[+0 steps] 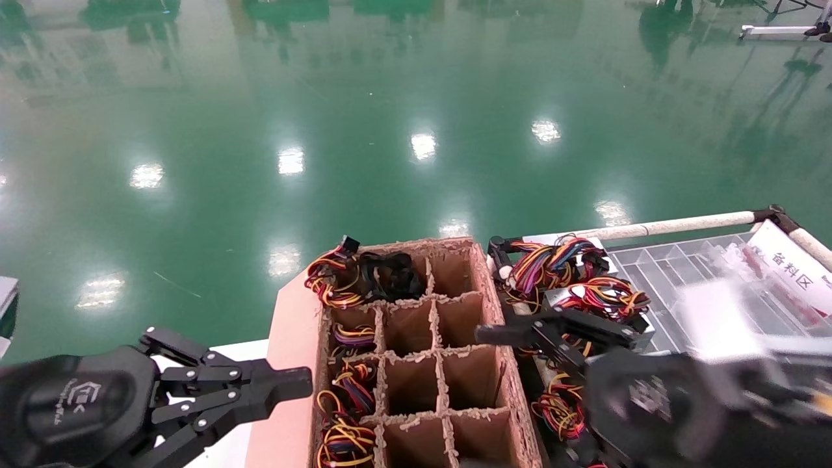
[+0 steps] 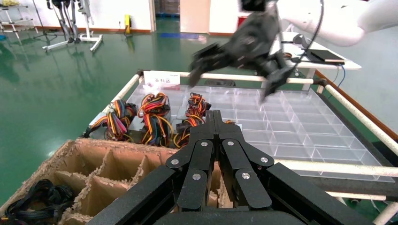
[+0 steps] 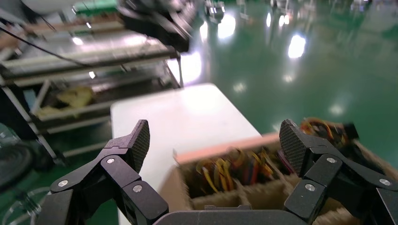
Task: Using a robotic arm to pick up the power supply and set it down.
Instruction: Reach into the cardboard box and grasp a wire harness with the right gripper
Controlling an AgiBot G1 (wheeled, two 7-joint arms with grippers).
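The power supply (image 1: 601,298), a silver box with red, orange, yellow and black wires, lies on the clear tray to the right of the cardboard box; the left wrist view shows its bundle (image 2: 192,112) too. The robotic arm's right gripper (image 1: 520,328) hovers open just in front of and above it, nothing between its fingers. From the left wrist view that gripper (image 2: 233,79) hangs spread over the tray, white forearm behind. In its own view the right gripper (image 3: 215,140) stands wide open. My left gripper (image 1: 305,380) is parked shut at the lower left, its tips (image 2: 213,115) pressed together.
A cardboard box with dividers (image 1: 494,312) sits in the middle, wire bundles in its left column (image 1: 344,390). A supply with purple and blue wires (image 1: 552,260) and another one (image 1: 559,406) lie near the target. A clear compartment tray (image 1: 656,273) extends right, framed by white rails (image 1: 676,225).
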